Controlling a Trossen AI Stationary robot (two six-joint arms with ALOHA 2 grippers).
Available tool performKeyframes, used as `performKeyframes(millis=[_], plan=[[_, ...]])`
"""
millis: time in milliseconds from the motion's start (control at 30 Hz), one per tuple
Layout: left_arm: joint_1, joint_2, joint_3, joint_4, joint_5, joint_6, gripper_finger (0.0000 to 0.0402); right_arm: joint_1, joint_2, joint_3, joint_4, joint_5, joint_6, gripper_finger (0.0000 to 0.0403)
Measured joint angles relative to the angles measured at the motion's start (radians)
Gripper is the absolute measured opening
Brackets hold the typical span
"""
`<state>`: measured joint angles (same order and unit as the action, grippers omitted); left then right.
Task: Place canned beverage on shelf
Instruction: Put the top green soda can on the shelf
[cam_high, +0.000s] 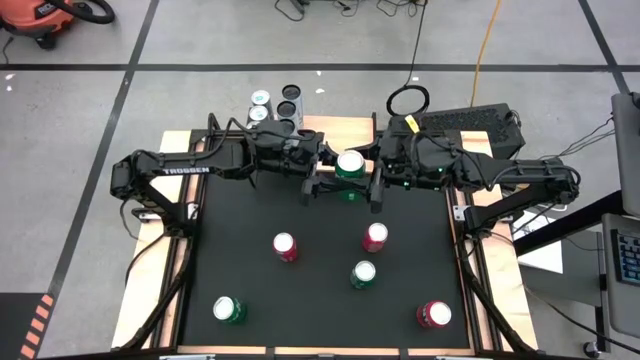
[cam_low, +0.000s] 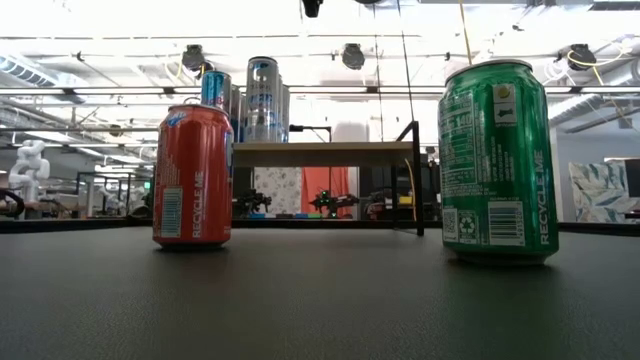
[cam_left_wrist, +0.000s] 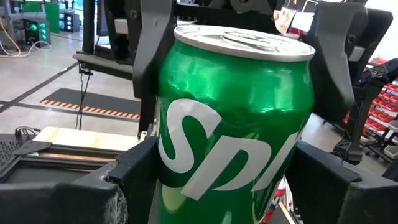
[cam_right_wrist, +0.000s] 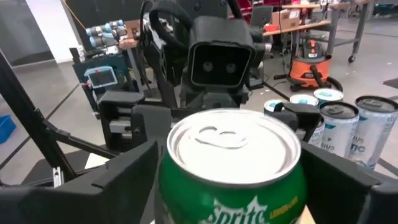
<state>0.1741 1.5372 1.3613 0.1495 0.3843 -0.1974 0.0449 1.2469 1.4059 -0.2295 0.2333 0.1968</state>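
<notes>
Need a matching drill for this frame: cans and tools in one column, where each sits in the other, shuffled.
Things:
1. Sprite can
2. slim silver cans
3. leftmost red can
4. right tool

Places:
A. standing on the black tabletop
B. on the shelf
C. gripped by the left tool, off the table
D. at the Sprite can, opposite the left tool

Pairs: 1-C, 2-B, 3-A, 4-D

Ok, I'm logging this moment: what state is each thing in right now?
Sprite can: upright, lifted, between both grippers.
Left gripper: fingers shut on the Sprite can.
Right gripper: around the same can.
Shelf: silver cans standing at one end.
Five table cans: upright, free.
</notes>
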Motion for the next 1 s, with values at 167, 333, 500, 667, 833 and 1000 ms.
performKeyframes(millis=[167, 333, 500, 667, 833, 1000], plan=[[0.0, 0.0, 0.0, -0.001, 0.001, 0.001, 0.0286, 0.0, 0.0, 0.0, 0.013, 0.001, -0.001, 0.0304], [0.0, 0.0, 0.0, -0.001, 0.0, 0.001, 0.0286, 0.0, 0.0, 0.0, 0.012, 0.002, -0.001, 0.0285], [0.0, 0.0, 0.0, -0.006, 0.0, 0.002, 0.0286, 0.0, 0.0, 0.0, -0.002, 0.001, 0.006, 0.0292], [0.0, 0.0, 0.0, -0.005, 0.0, 0.002, 0.0286, 0.0, -0.001, 0.0, -0.007, 0.0, 0.028, 0.0321], [0.0, 0.0, 0.0, 0.001, 0.0, 0.003, 0.0286, 0.0, -0.001, 0.0, -0.01, -0.003, 0.023, 0.0343], [0.0, 0.0, 0.0, 0.001, 0.0, 0.003, 0.0286, 0.0, -0.001, 0.0, -0.01, 0.0, 0.0, 0.0328]])
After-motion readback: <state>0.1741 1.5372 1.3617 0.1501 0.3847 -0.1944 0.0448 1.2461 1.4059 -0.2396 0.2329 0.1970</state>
